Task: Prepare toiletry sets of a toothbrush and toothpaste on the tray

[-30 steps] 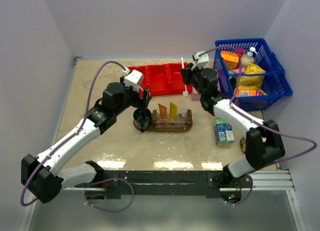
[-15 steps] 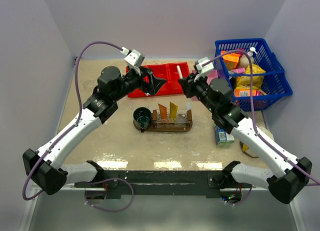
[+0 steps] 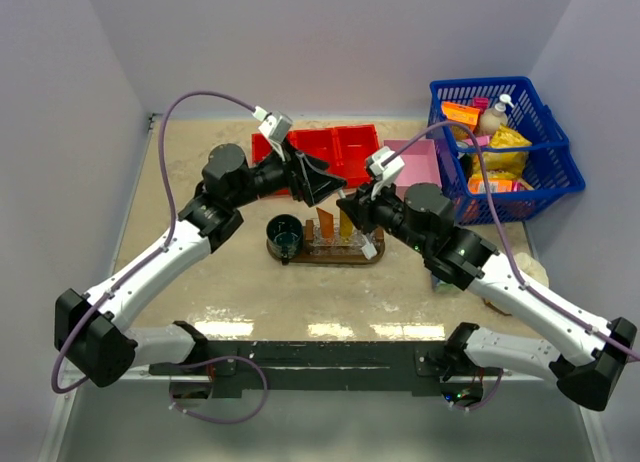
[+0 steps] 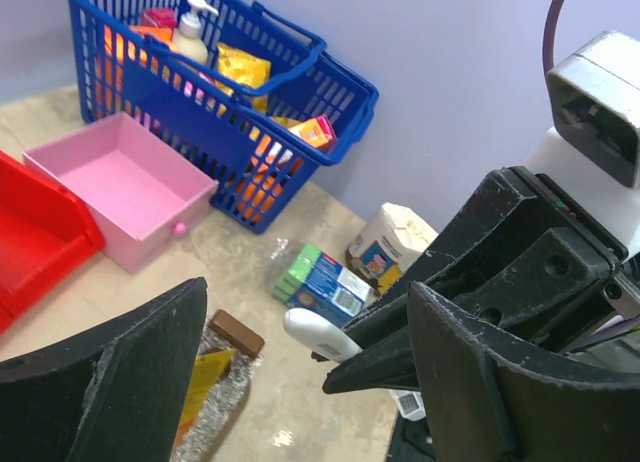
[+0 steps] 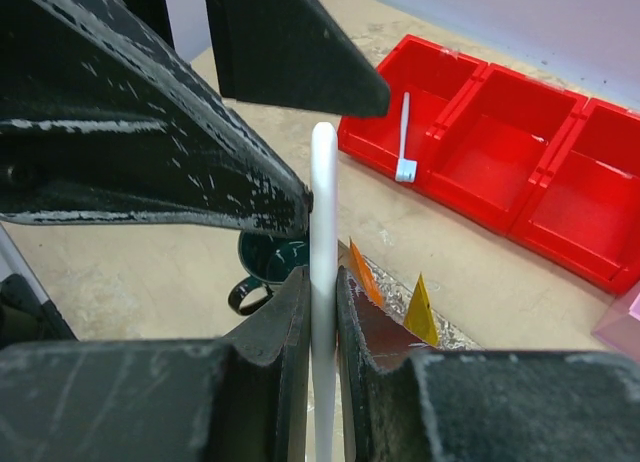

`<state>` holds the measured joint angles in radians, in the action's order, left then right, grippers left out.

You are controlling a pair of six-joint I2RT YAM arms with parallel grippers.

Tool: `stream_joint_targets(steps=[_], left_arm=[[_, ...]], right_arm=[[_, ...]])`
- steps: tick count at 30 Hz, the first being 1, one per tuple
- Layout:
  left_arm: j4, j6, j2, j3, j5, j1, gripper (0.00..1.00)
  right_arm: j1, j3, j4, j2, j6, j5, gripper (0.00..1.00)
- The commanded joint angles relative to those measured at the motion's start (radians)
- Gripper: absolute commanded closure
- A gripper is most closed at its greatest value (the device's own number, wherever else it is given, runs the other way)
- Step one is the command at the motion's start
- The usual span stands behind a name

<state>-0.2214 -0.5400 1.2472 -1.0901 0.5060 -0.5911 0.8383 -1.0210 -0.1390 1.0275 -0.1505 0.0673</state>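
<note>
Setting: pale lilac walls are enclosing a beige table on three sides.
Tray: the dark wooden tray is lying at the middle of the table, long side running left to right.
Toothpaste: a deep orange tube and a yellower tube are standing upright side by side on the tray's middle.
Cup: a dark green cup is sitting at the tray's left end.
Right gripper: the right gripper is hanging over the tray's right half, its fingers clamping a white toothbrush by the shaft.
Toothbrush: it is being carried clear of the tray, one end pointing down at the tray's right end and the other sticking out toward the left arm.
Left gripper: the left gripper is hovering over the table between the red bin and the tray, jaws spread wide and holding nothing; the toothbrush's free end is showing between its fingers, contact not determinable.
Second toothbrush: a second toothbrush is lying in the red bin's left compartment.
Far right corner: a pink box is sitting beside a blue basket of packaged goods.
Right edge: a small green and blue carton and a white pouch are resting near each other.
</note>
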Motion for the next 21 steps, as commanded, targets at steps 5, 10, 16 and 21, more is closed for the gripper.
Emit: stream_joint_targets(steps=[5, 10, 16, 21], left_arm=[[-0.094, -0.141, 0.003, 0.053, 0.035, -0.001, 0.23], [-0.133, -0.205, 0.011, 0.079, 0.057, -0.004, 0.3], [-0.174, -0.245, 0.026, 0.107, 0.071, -0.01, 0.41], [-0.202, -0.265, 0.038, 0.107, 0.072, -0.016, 0.52]], right_arm=[[0.025, 0.022, 0.084, -0.021, -0.008, 0.08, 1.0], [0.033, 0.032, 0.102, -0.014, -0.004, 0.109, 1.0], [0.038, 0.042, 0.131, -0.004, -0.003, 0.109, 1.0], [0.041, 0.044, 0.133, 0.005, 0.003, 0.106, 1.0]])
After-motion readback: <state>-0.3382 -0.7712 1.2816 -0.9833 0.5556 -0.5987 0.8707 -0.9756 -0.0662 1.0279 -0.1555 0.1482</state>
